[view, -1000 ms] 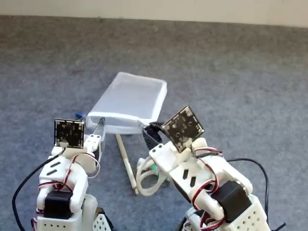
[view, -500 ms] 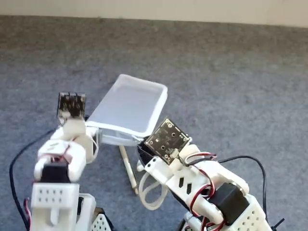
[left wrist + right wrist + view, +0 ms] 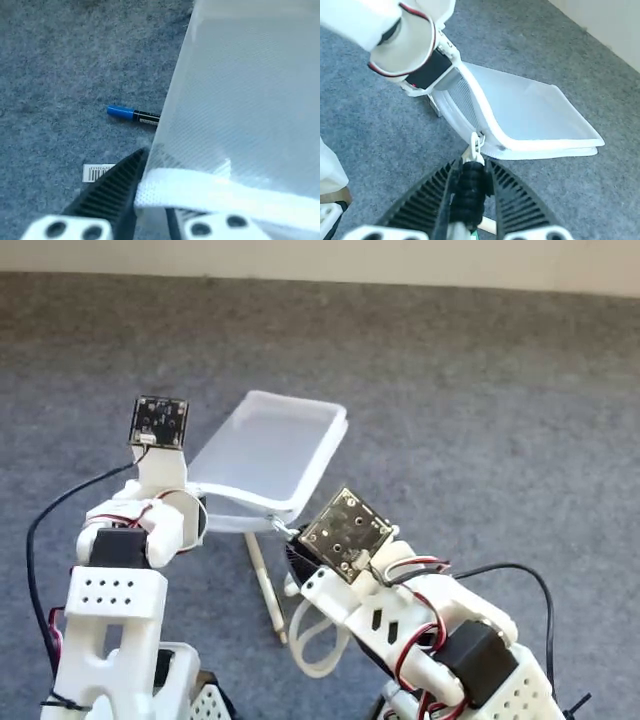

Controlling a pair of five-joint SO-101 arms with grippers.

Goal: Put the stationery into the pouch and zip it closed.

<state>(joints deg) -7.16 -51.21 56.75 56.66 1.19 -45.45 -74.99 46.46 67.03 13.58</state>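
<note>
The translucent white pouch (image 3: pixel 270 445) lies on the grey carpet with its near edge lifted. My left gripper (image 3: pixel 203 517) is shut on the white zip band (image 3: pixel 215 195) at the pouch's near left corner. At the near right corner my right gripper (image 3: pixel 470 187) is shut on the black tab of the zipper pull (image 3: pixel 476 144). A white pen (image 3: pixel 264 582) lies on the carpet between the two arms. In the left wrist view, a blue-capped marker (image 3: pixel 131 114) lies on the carpet, partly hidden by the raised pouch (image 3: pixel 245 100).
A small barcode label (image 3: pixel 98 172) lies on the carpet near the marker. A white loop (image 3: pixel 312 640) hangs from the zipper pull in my right gripper. Open carpet stretches beyond and to the right of the pouch; a pale wall runs along the far edge.
My left gripper has closed on the pouch's near left corner. My right gripper has shifted left and nearer along the pouch's mouth.
</note>
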